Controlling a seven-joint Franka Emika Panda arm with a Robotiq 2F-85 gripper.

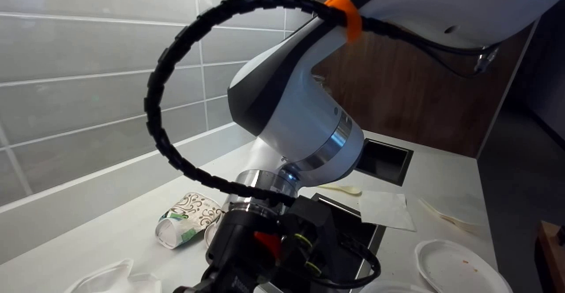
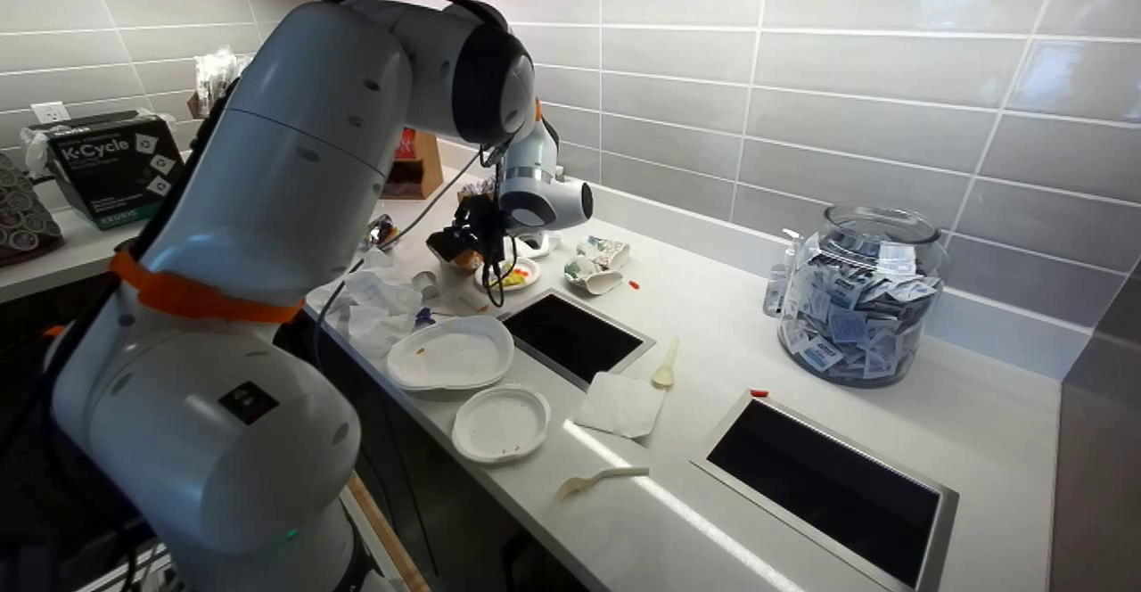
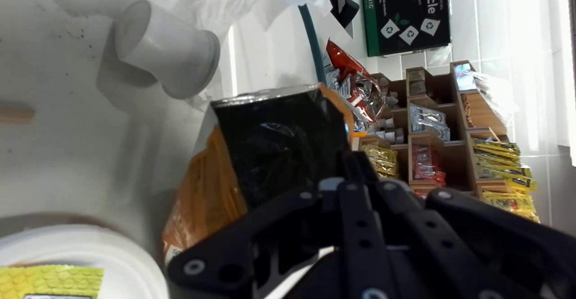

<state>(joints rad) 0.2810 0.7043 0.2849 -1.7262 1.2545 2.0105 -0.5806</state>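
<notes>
Here's the black end effector [image 3: 355, 166], pressed narrow, at the edge of the shiny orange-and-black packet [image 3: 279, 141] (whether it has hold, I can't tell), which lies to its left in the wrist view, near a round white plate [image 3: 139, 263].

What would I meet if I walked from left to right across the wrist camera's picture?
Brown stick at the left edge, small white cup, orange-and-black bag, wooden rack with compartments.
</notes>
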